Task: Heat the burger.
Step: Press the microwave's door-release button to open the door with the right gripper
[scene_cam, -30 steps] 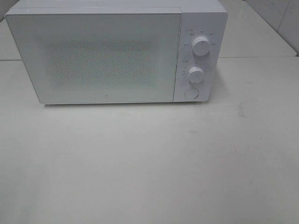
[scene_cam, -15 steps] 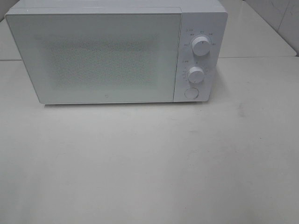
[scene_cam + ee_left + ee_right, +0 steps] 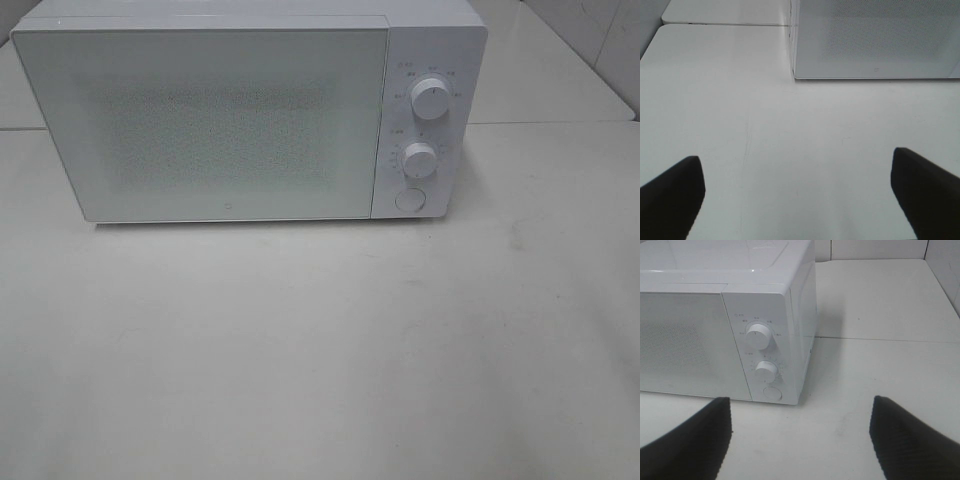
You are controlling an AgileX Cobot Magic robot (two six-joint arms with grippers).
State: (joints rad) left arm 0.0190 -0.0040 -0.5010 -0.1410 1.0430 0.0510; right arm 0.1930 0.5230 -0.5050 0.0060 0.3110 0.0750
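Soft, even light washes the white table [image 3: 320, 360] and microwave [image 3: 220, 120] pale. A faint shadow lies under the microwave's front edge. The pictures are slightly grainy. In the wrist views the dark fingers [image 3: 670, 200] look blurred.

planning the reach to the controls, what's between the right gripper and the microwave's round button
Only a bare stretch of white tabletop lies between the right gripper and the round button on the microwave. The right wrist view shows this.
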